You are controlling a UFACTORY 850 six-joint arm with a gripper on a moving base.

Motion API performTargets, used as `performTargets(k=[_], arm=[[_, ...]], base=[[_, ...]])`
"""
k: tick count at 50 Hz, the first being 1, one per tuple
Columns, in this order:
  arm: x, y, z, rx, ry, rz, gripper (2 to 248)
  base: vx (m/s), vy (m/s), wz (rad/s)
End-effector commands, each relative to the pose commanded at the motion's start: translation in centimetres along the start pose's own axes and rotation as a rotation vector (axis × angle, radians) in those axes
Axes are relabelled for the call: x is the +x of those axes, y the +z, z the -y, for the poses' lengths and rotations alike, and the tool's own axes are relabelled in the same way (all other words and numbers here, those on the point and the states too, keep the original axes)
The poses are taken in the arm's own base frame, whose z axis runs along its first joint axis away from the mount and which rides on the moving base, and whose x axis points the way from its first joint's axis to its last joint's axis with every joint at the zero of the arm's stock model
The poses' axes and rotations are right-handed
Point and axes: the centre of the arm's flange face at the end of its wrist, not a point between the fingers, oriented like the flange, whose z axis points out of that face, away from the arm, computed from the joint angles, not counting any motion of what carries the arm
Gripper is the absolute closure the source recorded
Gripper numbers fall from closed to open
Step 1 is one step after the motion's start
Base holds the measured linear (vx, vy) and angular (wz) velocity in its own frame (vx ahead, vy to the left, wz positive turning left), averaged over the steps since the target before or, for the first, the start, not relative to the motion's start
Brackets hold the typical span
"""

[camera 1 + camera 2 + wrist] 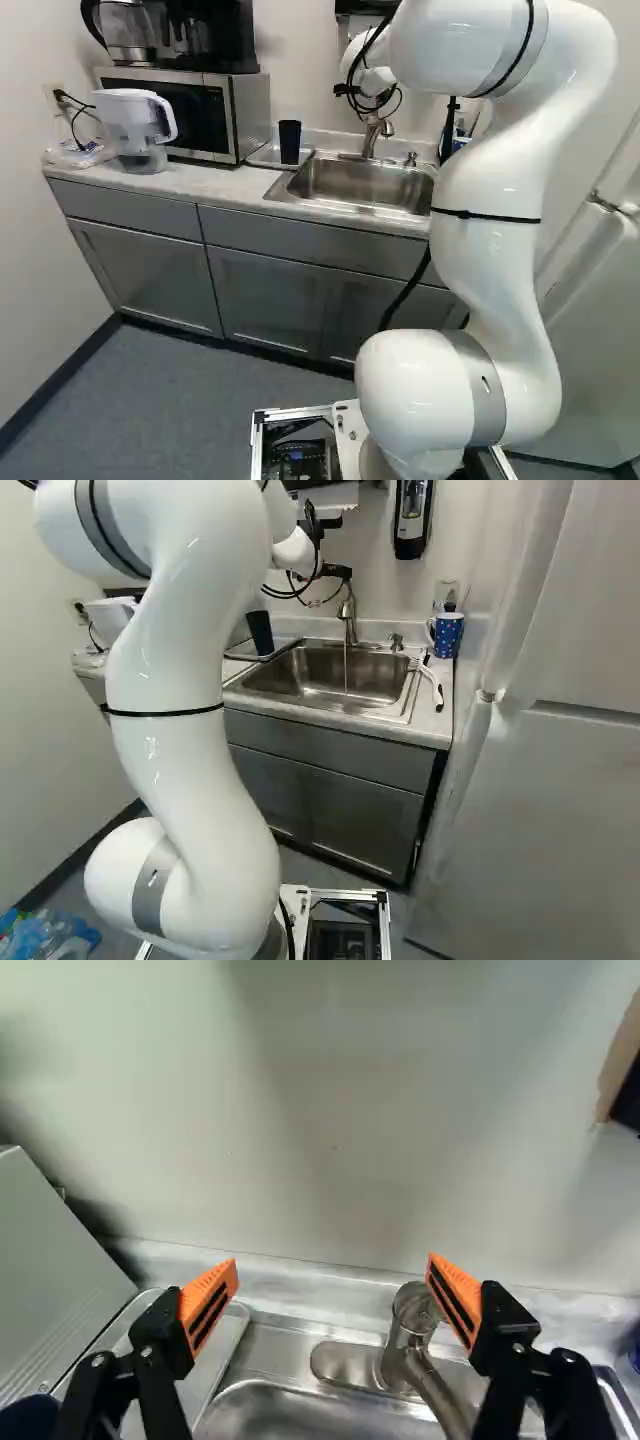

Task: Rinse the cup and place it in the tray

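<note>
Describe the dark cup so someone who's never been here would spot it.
Find the steel sink, then the silver-and-black microwave beside it. On the tray between them stands a tall, plain dark cup, unlike the blue mug with white dots across the sink.

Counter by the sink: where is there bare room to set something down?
Bare counter shows before the microwave, between pitcher and tray. Crowded: right of the sink in the right base view, with utensils and dotted mug.
</note>
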Motion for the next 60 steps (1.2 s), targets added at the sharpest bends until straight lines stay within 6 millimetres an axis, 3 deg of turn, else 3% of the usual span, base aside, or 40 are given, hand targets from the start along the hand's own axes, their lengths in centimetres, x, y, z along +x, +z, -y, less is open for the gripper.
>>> performTargets(k=[43, 60], arm=[[-0.7, -2.0, 0.5, 0.008, -0.002, 0.048, 3], [-0.1, -2.5, 0.5, 0.007, -0.002, -0.025, 3]], base=[[0.000, 0.000, 0.000], [0.000, 0.000, 0.000]])
